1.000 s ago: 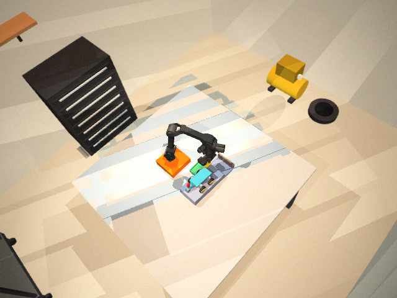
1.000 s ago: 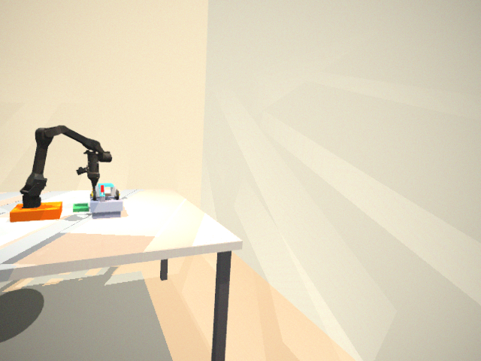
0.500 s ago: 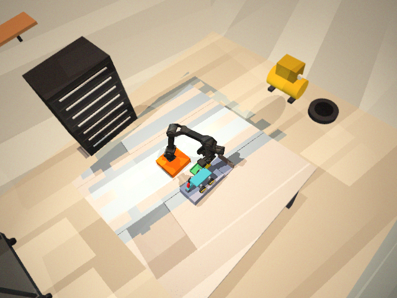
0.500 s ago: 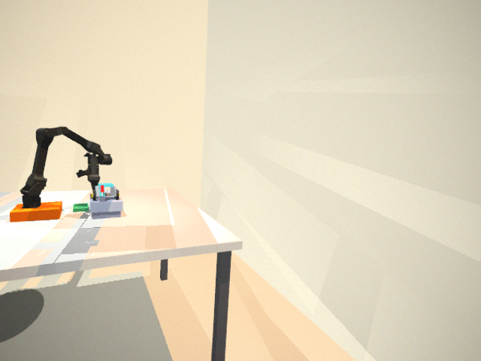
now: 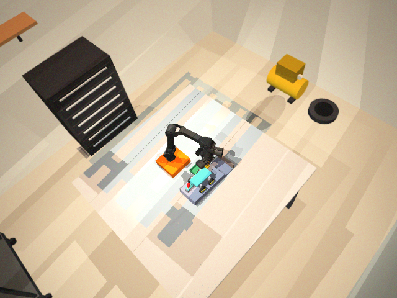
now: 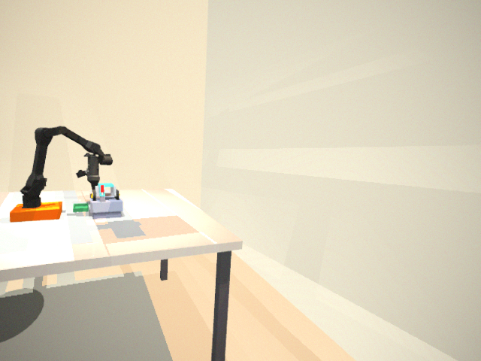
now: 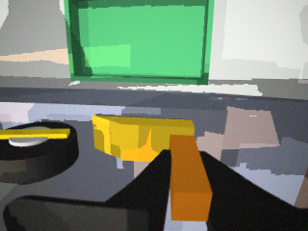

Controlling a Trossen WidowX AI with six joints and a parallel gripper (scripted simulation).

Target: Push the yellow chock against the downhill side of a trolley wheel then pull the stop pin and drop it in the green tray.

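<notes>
The trolley [image 5: 200, 177] [image 6: 105, 185], with a turquoise top, stands on the grey ramp [image 5: 196, 199] [image 6: 107, 208]. The red-headed stop pin [image 5: 188, 185] [image 6: 101, 188] stands upright at its uphill end. My gripper [image 7: 182, 158] is shut on the orange handle [image 7: 189, 185] of the yellow chock [image 5: 207, 166] [image 7: 140, 140], low over the ramp beside the trolley's downhill part. In the wrist view a trolley wheel [image 7: 40, 156] is left of the chock, with a small gap between them. The chock's rubber base is hidden, so I cannot tell whether it touches the ramp.
The green tray [image 5: 194, 169] [image 6: 80, 207] [image 7: 141, 40] lies on the table beside the ramp, on the side of the arm's orange base [image 5: 173, 165] [image 6: 37, 213]. A brown end board [image 5: 229, 161] stands at the ramp's downhill end.
</notes>
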